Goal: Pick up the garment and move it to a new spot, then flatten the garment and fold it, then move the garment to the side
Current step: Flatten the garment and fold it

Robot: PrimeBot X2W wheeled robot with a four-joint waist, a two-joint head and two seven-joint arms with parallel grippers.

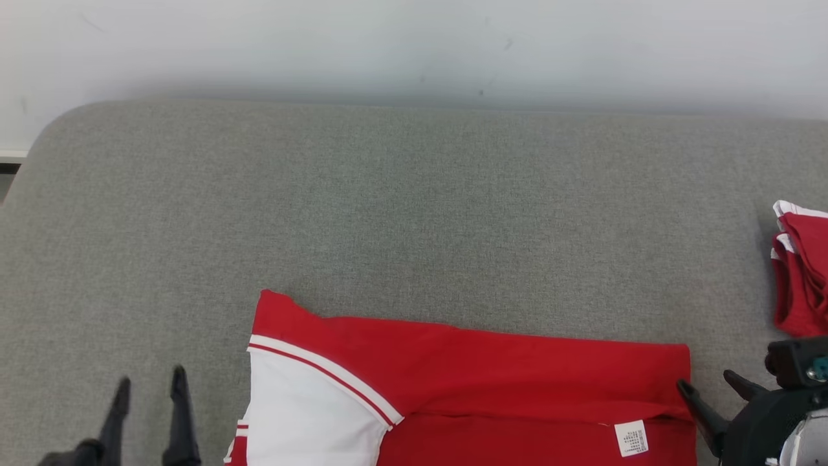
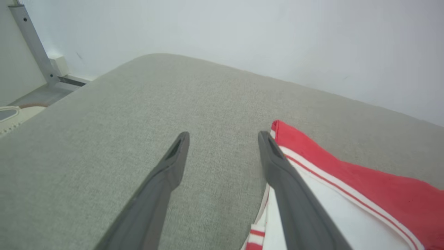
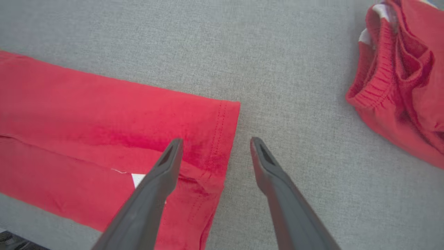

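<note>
A red garment (image 1: 491, 369) with a white sleeve panel and red-white trim lies folded flat on the grey surface at the bottom centre of the head view, a white label near its right end. My left gripper (image 1: 150, 387) is open at the lower left, just left of the garment's sleeve end (image 2: 347, 180), holding nothing. My right gripper (image 1: 708, 383) is open at the garment's right hem (image 3: 222, 139), one finger above the cloth, the other over bare surface.
The grey padded table (image 1: 414, 213) stretches far beyond the garment to a white wall. A pile of other red-and-white clothes (image 1: 799, 268) sits at the right edge, seen in the right wrist view as a crumpled red heap (image 3: 402, 76). A metal post (image 2: 34, 45) stands past the left edge.
</note>
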